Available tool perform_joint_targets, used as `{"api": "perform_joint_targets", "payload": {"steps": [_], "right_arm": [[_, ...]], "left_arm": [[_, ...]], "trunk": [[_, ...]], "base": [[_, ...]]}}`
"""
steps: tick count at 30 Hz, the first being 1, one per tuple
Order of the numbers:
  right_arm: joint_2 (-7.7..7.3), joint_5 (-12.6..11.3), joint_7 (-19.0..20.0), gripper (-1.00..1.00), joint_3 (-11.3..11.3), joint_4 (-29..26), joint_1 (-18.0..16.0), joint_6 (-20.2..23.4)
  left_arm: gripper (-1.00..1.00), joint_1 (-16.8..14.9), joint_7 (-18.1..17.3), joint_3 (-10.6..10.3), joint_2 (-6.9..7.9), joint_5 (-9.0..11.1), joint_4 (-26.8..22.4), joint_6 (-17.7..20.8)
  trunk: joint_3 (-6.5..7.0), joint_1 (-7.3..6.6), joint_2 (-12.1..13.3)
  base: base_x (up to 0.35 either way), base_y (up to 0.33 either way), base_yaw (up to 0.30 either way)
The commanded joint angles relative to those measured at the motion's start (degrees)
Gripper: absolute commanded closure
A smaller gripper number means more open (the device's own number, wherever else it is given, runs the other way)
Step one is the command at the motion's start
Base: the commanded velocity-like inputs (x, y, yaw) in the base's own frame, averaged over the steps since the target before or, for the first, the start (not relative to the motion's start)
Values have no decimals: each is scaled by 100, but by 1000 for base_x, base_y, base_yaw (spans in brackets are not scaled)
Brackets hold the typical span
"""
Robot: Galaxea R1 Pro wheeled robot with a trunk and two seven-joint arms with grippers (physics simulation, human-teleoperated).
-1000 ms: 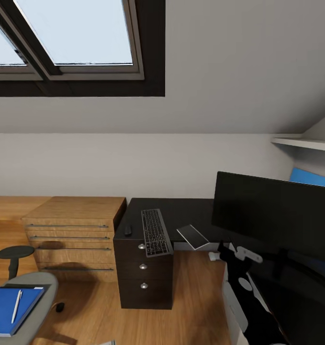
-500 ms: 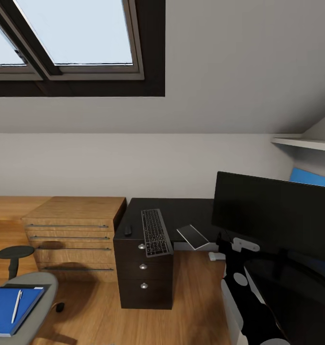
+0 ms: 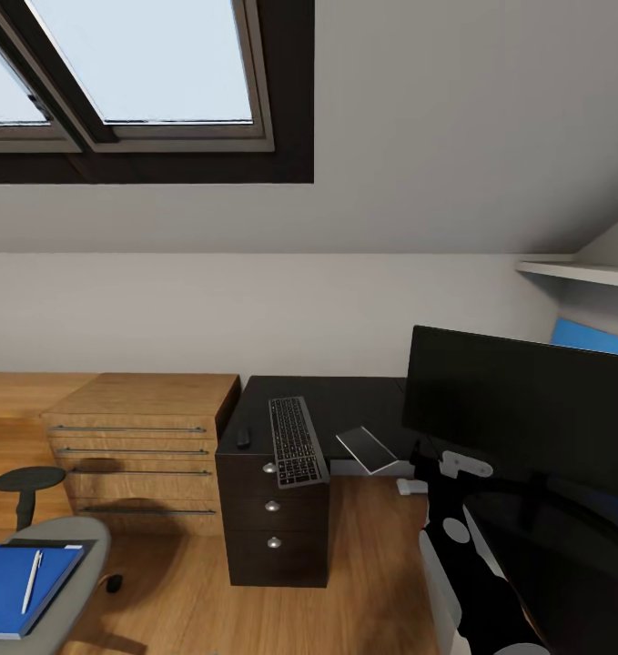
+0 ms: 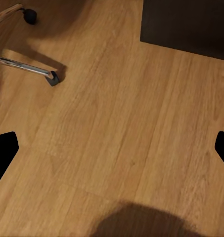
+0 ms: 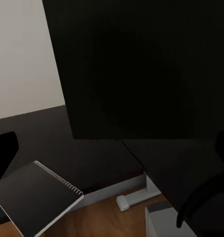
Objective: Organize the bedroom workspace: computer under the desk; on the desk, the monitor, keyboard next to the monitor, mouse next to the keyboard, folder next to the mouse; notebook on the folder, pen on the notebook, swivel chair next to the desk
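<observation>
Workspace partly arranged; folder not yet moved.

Folder (image 3: 22, 587) with pen (image 3: 32, 580) lies on swivel chair (image 3: 67, 555); mouse (image 3: 244, 437), keyboard (image 3: 296, 440), notebook (image 3: 367, 448), monitor (image 3: 518, 418) sit on desk (image 3: 345, 400). Left gripper (image 4: 112, 148) gapes empty; right gripper (image 5: 116, 153) appears spread.

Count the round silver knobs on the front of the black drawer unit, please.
3, in a column on the black drawer unit: top knob under the overhanging keyboard, middle knob, bottom knob. None seems hidden.

Black monitor (image 5: 141, 69) stands on the dark desk (image 5: 52, 138); a notebook (image 5: 35, 197) overhangs the desk's front edge.
</observation>
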Motion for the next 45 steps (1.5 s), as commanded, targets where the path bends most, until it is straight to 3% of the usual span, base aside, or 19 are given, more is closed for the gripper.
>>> {"api": "perform_joint_targets", "payload": {"steps": [1, 16, 45], "right_arm": [[-3, -44, -22, -100, 11, 3, -6, -34], [-108, -43, -20, -100, -52, 493, -33, -1], [-179, -43, -20, -100, -53, 594, -39, -7]], "left_arm": [[-100, -5, 38, -46, 5, 61, 3, -29], [-100, -5, 33, -72, -4, 43, 6, -38], [-100, -5, 34, -76, -4, 43, 11, -38]], "trunk": [[-7, 0, -4], [-7, 0, -4], [-7, 0, -4]], "base": [[0, 0, 0], [126, 0, 0], [187, 0, 0]]}}
